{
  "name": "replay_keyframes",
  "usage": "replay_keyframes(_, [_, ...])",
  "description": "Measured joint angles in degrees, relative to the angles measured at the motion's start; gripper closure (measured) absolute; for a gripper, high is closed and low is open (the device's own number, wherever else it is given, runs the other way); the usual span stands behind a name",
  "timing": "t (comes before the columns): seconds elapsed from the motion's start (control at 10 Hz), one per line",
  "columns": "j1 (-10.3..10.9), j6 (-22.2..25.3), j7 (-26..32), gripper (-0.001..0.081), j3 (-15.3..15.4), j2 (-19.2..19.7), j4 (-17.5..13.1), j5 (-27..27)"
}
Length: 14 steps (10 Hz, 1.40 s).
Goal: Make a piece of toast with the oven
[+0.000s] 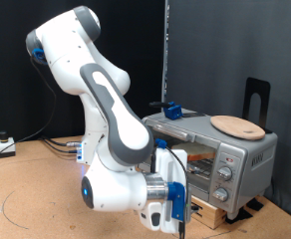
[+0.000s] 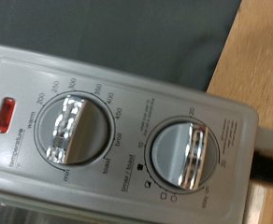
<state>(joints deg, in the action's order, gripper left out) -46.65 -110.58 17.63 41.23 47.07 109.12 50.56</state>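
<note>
The silver-grey oven (image 1: 225, 157) stands on a wooden base at the exterior view's right. My gripper (image 1: 179, 207) hangs in front of its door side, low and close to the oven. The wrist view shows the oven's control panel (image 2: 118, 84) up close: a temperature knob (image 2: 73, 131), a second knob (image 2: 186, 156) and a red lamp (image 2: 3, 114). No fingers show in the wrist view. An orange-brown patch shows behind the door glass (image 1: 197, 158). I cannot tell whether it is the piece of toast.
A round light wooden board (image 1: 237, 125) and a small blue object (image 1: 170, 109) lie on the oven's top. A black stand (image 1: 257, 98) rises behind the oven. Cables (image 1: 56, 145) run along the table at the exterior view's left.
</note>
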Motion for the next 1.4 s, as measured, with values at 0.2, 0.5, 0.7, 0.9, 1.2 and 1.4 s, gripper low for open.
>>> replay_keyframes(0.2, [3.4,4.4,-5.3,-0.0003,-2.3,4.1,-6.5,-4.8])
replay_keyframes(0.5, [5.5,7.0,-5.6,-0.0003,-3.2,8.6,-11.6,-7.4])
replay_keyframes(0.7, [6.4,7.4,-6.0,-0.0003,-3.5,9.9,-12.5,-7.8])
replay_keyframes(0.9, [7.4,8.2,-6.0,-0.0003,-3.4,10.4,-12.4,-8.2])
replay_keyframes(1.2, [9.4,8.4,-5.2,-0.0003,-3.2,10.4,-11.6,-8.4])
replay_keyframes(1.4, [10.6,7.0,-5.0,-0.0003,-3.0,10.4,-11.0,-8.3])
